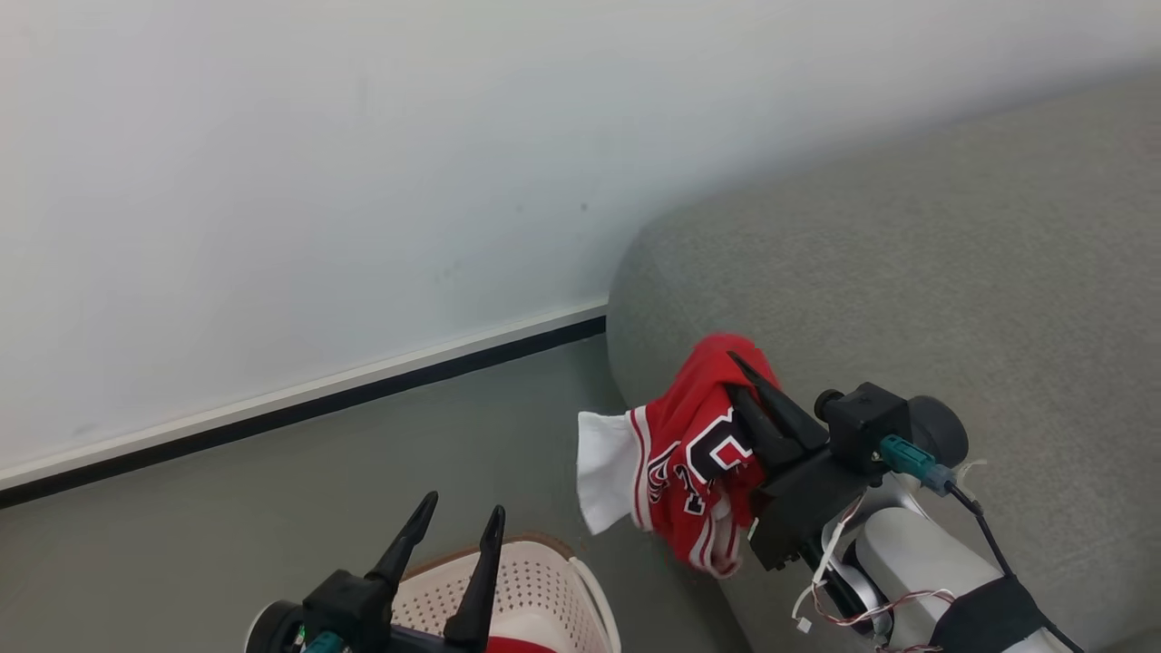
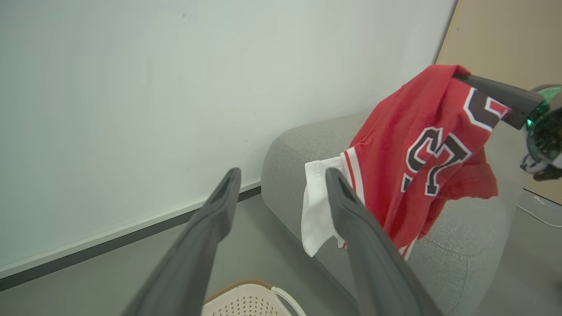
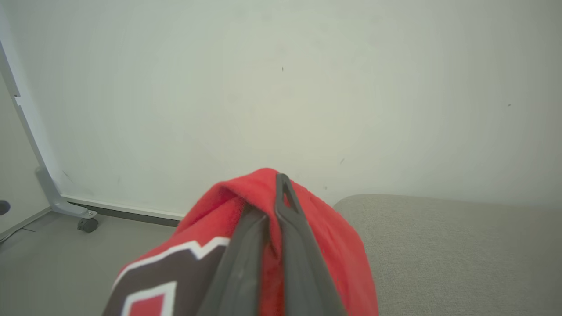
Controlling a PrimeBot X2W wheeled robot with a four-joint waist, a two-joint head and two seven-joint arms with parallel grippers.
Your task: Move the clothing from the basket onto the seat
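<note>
Up close, the right wrist view shows the right pincer pressed together on a fold of the red clothing, the cloth bunched over both dark fingers, with a patch of black lettering edged in white at the lower left. Only that view takes in a grey upright on a caster by the wall. From the head view the same pincer holds the garment at the rounded corner of the grey seat, its white red-striped cuff hanging out over the grey floor. The left wrist view gives the side of it: the garment dangles in the air in front of the seat, not lying on it, with a tan panel behind. The left pincer is spread wide and grips nothing, poised above the cream basket, where a sliver of red shows at the bottom edge of the head view; its own camera catches just the basket's rim between the parted fingers.
</note>
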